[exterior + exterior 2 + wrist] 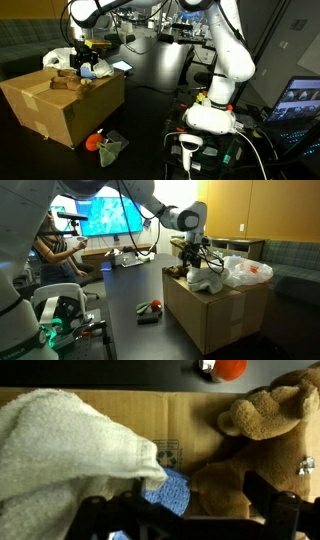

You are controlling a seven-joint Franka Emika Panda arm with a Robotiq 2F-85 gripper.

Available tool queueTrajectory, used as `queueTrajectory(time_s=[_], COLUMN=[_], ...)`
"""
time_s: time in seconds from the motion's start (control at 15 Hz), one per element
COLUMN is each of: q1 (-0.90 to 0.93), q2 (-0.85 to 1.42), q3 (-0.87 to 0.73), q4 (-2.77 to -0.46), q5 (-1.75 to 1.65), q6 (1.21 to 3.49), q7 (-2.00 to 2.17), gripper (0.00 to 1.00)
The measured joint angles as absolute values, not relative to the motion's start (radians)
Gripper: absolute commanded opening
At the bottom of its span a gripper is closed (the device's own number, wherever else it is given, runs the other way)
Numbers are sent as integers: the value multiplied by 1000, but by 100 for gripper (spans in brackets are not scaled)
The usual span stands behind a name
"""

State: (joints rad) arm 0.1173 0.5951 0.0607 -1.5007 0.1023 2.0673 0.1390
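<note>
Blue cloth [170, 491] is lying between our gripper's [186, 512] wide-open jaws on the cardboard box [150, 410], beside white towel [60, 450] and teddy bear [262, 440].

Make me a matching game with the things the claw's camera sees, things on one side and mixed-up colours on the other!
Things:
1. towel
2. teddy bear
3. small cloth
4. ball

Colours:
A. blue
B. orange
C. white
D. brown

Pairs: 1-C, 2-D, 3-A, 4-B
</note>
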Motion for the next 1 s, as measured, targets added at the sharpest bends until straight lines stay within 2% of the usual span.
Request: queueTrajectory(time_s=[1.0], q1=[178], q2=[656], q3=[51], q4=[-1389], q5=[48], q6=[1988], q7=[204], gripper=[100])
